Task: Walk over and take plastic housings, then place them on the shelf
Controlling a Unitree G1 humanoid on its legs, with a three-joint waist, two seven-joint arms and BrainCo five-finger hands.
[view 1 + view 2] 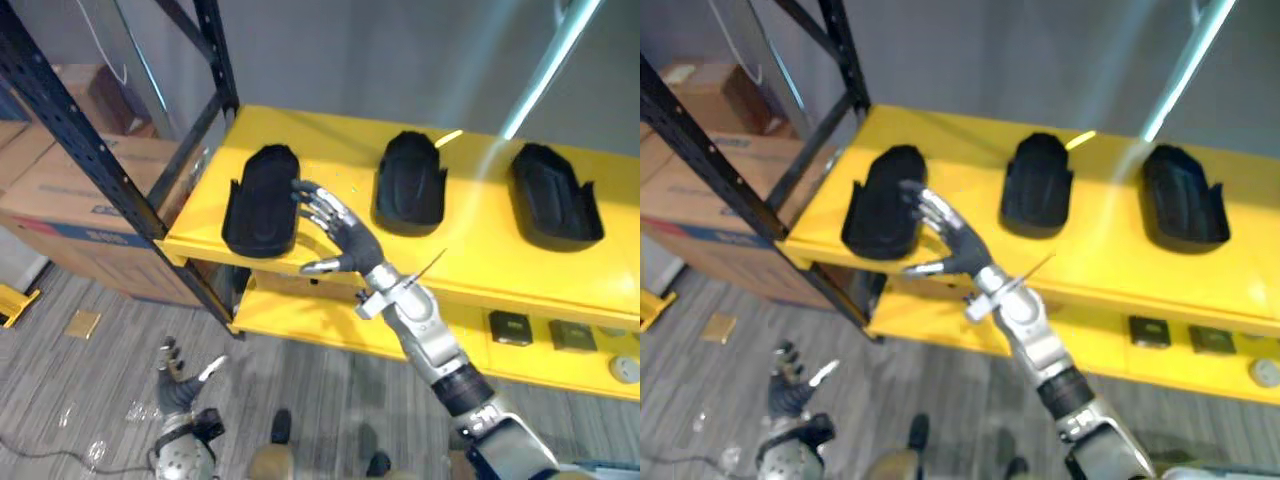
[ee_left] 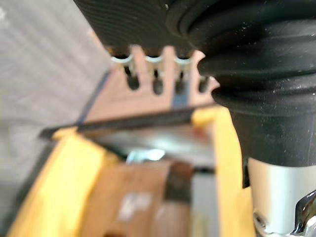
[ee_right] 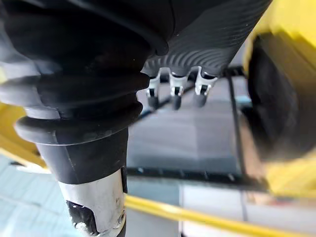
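- While the robot's right hand (image 1: 340,238) reached up to the yellow metal shelf board (image 1: 470,255), its fingers (image 1: 312,203) were spread and nearly straight, grasping nothing.
- Just at those fingertips lay a black moulded plastic housing (image 1: 262,200), open side up and flat on the board. The dark tips met its near edge, though actual contact could not be told.
- Judging by this, the housing had been set down and the fingers had let go. A flat lie near the front edge seems chosen so it rests steady and is easy to reach.
- On the back-of-hand side of the fingers, well apart from them, sat a second black plastic housing (image 1: 410,183). A third black housing (image 1: 553,195) lay beyond it, all three in a spaced row. The gaps probably keep each one free to grip.
- Posed, the right arm stretched forward and up from the lower right, with the wrist bent, the palm facing the near housing and the thumb (image 1: 322,265) held out below the fingers.
- Low over the grey floor hung the left hand (image 1: 178,385), its fingers loose and splayed, holding nothing.
- From the right wrist view, the same straight fingers (image 3: 174,94) pointed past the dark housing (image 3: 276,98).
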